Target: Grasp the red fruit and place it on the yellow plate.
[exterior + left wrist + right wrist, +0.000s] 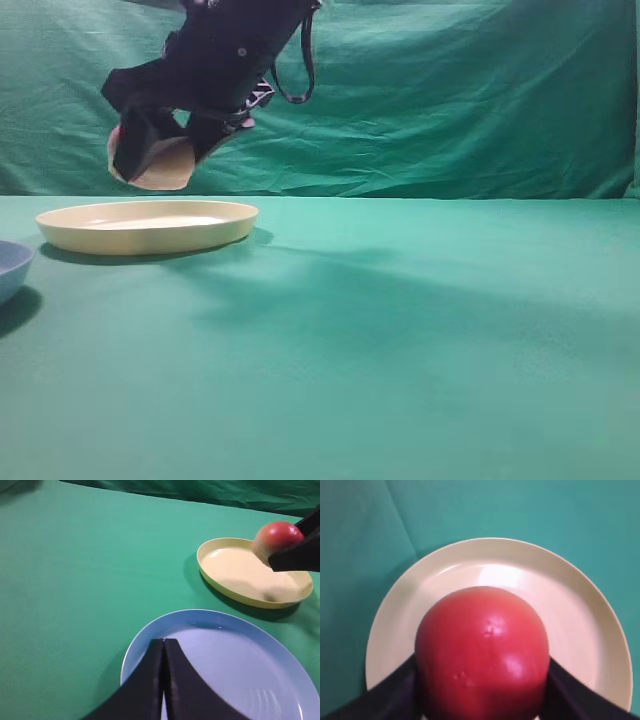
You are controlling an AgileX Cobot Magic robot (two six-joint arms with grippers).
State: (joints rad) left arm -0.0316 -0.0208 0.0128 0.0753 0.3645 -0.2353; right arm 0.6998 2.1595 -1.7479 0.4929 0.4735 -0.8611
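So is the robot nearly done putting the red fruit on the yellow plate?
Nearly. The picking up is done: the right gripper has its jaws shut on the glossy red dome-shaped fruit. Right now it hangs in the air above the shallow pale yellow oval plate, not touching it. What is left is lowering the fruit onto the plate and letting go. The left gripper waits shut over the light blue dish.

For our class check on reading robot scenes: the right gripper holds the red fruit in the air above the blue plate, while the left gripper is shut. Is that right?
Not quite. The right gripper holds the red fruit above the yellow plate, not the blue plate; the right wrist view shows it directly underneath. The left gripper is indeed shut.
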